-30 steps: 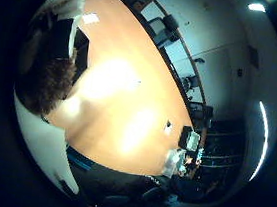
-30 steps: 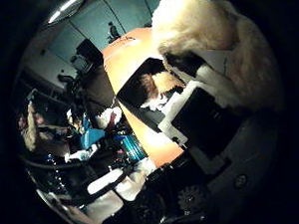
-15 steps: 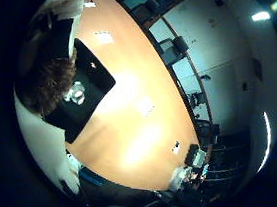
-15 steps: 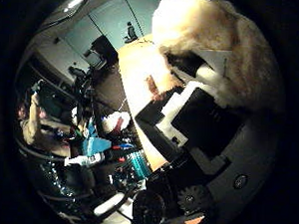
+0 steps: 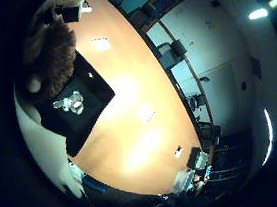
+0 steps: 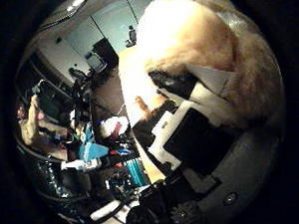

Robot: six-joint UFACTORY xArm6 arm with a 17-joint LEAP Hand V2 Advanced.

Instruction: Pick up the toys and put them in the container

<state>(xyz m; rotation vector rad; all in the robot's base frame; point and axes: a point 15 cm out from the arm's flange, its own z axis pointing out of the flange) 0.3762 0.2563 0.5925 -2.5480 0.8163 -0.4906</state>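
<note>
Robot hand point(image 6: 198, 139) curled round furry plush toy point(image 6: 192, 44), tight against palm, above black container point(image 5: 77, 106) on tabletop point(image 5: 140, 134); small grey toy point(image 5: 69, 101) inside.

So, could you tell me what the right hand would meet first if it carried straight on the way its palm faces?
Probably the black container on the wooden table, where a small grey toy already lies. The right hand holds a furry toy; depth is unclear.

Little-finger cam looks down from well above the long orange wooden worktop point(image 5: 145, 129). Thumb cam's jammed against a fluffy cream plush toy point(image 6: 192, 49); both catch that worktop.
</note>
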